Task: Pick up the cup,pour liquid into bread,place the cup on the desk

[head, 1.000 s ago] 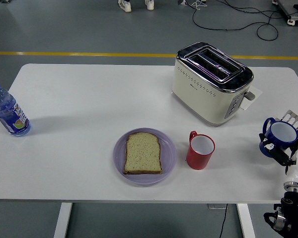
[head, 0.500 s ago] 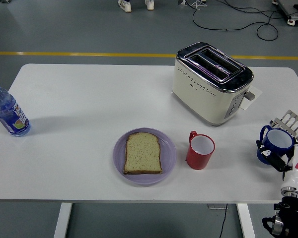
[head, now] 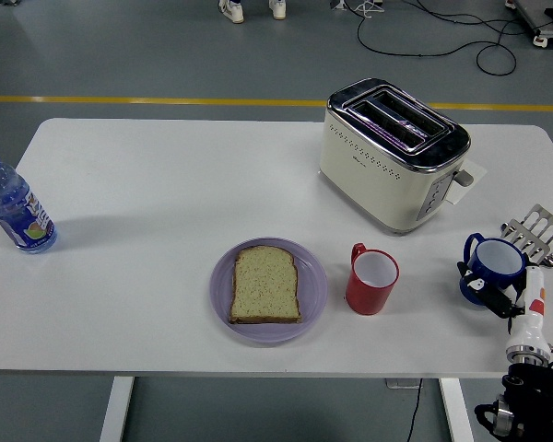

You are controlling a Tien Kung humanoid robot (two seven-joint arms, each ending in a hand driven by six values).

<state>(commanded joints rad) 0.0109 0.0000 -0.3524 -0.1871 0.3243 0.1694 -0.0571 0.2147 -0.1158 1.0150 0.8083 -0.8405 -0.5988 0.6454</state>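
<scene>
moved left w/ blue cup (head: 490, 268), right hand (head: 498, 293) gripping it; 1 red cup (head: 371, 279), 1 bread slice (head: 265, 284).

A red cup (head: 372, 280) stands upright on the white table (head: 166, 184), just right of the purple plate (head: 268, 291) that carries a slice of bread (head: 265, 284). Behind the red cup sits a cream toaster (head: 393, 155). Well to its right, the robot's right hand (head: 496, 285) grips a blue cup (head: 491, 268), beside a metal rack (head: 536, 230). Far left of the red cup stands a water bottle (head: 15, 207).
</scene>
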